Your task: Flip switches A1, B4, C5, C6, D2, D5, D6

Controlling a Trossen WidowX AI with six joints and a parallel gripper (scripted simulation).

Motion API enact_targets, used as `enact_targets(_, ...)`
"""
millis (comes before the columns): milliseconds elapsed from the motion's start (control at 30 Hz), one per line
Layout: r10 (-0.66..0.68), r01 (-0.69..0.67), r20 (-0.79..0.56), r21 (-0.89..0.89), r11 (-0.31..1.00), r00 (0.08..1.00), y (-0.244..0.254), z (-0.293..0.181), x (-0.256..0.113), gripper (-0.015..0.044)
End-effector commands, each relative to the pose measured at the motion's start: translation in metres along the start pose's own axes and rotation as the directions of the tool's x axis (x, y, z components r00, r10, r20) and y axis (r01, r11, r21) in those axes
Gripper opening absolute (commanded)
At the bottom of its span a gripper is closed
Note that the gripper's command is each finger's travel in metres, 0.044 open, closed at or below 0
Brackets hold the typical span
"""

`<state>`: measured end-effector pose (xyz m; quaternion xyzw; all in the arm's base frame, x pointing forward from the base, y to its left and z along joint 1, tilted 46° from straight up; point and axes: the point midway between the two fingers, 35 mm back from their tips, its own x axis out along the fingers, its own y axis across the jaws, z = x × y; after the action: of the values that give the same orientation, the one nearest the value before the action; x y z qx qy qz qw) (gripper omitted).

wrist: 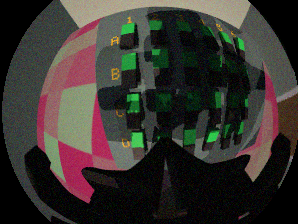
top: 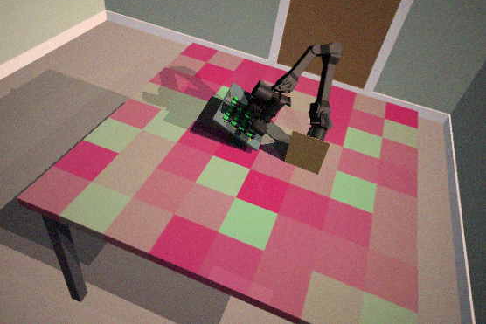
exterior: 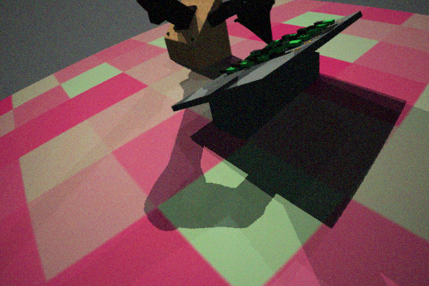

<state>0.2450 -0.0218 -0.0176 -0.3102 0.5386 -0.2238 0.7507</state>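
Observation:
The tilted grey panel (top: 231, 130) (exterior: 266, 68) (wrist: 111, 59) bears rows of switches with green and dark parts. My gripper (exterior: 271, 41) (wrist: 164, 141) is shut and empty, with its tips at the near row, over D2 (wrist: 161, 134). The tips partly hide D2; contact and its tilt cannot be told. A1 (wrist: 128, 30) shows green on its far half and dark on its near half. D5 (wrist: 226, 129) and D6 (wrist: 240, 130) show at the right of row D. B4, C5 and C6 lie in dark shadow, and their tilt is unclear.
The brown block (top: 307, 153) (exterior: 198, 50) stands at the arm's base. D1 (wrist: 137, 140) and D3 (wrist: 189, 136) flank the fingertips. The panel's dark support (exterior: 266, 99) stands on the checkered table (top: 262, 186). The arm's shadow covers much of the panel's middle and right.

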Motion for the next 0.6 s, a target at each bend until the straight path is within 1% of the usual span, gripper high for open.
enact_targets(0, -0.002, 0.002, 0.000, -0.007, 1.000, 1.000, 0.0001, -0.0003, 0.0011, 0.0000)
enact_targets(567, -0.002, 0.002, 0.000, -0.007, 1.000, 1.000, 0.0001, -0.0002, 0.0033, 0.0000)
